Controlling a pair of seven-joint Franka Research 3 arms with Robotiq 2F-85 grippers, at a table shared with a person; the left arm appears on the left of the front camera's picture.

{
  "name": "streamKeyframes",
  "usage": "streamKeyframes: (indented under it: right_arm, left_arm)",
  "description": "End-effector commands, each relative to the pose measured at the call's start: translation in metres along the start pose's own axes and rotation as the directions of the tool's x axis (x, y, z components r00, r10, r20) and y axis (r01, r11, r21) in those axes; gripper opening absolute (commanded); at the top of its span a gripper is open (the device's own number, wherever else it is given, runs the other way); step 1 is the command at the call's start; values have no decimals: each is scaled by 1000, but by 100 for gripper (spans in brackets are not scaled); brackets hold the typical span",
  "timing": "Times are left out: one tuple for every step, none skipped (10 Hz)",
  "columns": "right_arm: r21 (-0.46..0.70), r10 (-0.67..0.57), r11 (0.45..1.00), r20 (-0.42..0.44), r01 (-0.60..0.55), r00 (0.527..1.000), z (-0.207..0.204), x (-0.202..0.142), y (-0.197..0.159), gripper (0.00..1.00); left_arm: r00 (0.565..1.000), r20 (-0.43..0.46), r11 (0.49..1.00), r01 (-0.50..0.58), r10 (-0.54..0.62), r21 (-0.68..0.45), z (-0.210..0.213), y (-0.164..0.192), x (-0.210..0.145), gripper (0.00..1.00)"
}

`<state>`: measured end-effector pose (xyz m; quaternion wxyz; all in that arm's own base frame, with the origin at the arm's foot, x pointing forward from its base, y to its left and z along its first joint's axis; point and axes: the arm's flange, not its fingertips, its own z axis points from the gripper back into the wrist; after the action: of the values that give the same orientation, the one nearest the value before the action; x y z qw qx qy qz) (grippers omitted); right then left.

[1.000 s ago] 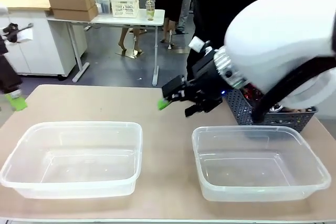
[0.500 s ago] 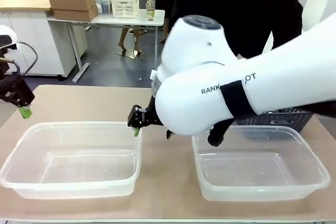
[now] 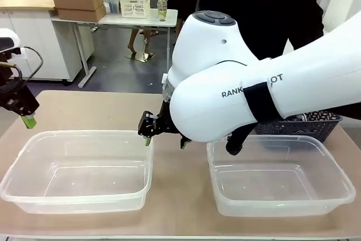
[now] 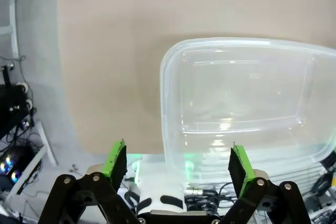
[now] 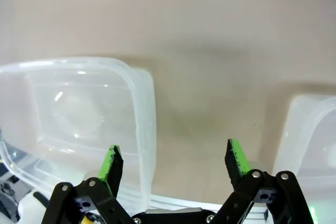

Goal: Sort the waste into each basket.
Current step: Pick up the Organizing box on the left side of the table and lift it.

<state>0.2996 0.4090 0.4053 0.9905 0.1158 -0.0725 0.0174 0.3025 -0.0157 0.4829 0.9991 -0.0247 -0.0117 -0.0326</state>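
Beside the left tub [image 3: 73, 200], long axis left-right, left gripper [image 4: 178, 162] and right gripper [image 5: 173, 162] gape wide

Both spread wide, empty: left gripper [image 4: 177, 151], right gripper [image 5: 173, 151]

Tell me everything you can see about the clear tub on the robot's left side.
The left tub is a large rectangular container of clear, see-through plastic with rounded corners and a rolled rim. It sits upright on the tan table, empty, apart from the other tub. The right gripper, jaws open, hangs at its far inner corner; whether it touches the rim cannot be told.
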Motion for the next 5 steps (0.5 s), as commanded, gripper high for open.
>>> streamKeyframes:
  right_arm:
    - [-14, -96, 995, -22, 96, 995, -10, 8, 15, 100]
    - [-20, -102, 995, -42, 101, 994, -17, 9, 24, 100]
    - [-34, -95, 995, -68, 93, 993, -24, 11, 31, 100]
    - [-42, -92, 995, -84, 89, 992, -29, 12, 36, 100]
    - [-64, -91, 994, -103, 85, 990, -34, 14, 41, 100]
  left_arm:
    - [995, -73, 994, -62, 69, 93, -48, -2, 4, 100]
    - [988, -125, 993, -76, 87, 96, -72, 2, -5, 100]
    - [980, -177, 996, -79, 87, 52, -92, 2, -12, 100]
    - [974, -203, 995, -91, 97, 39, -105, 3, -18, 100]
    - [971, -226, 996, -84, 81, -5, -116, 2, -25, 100]
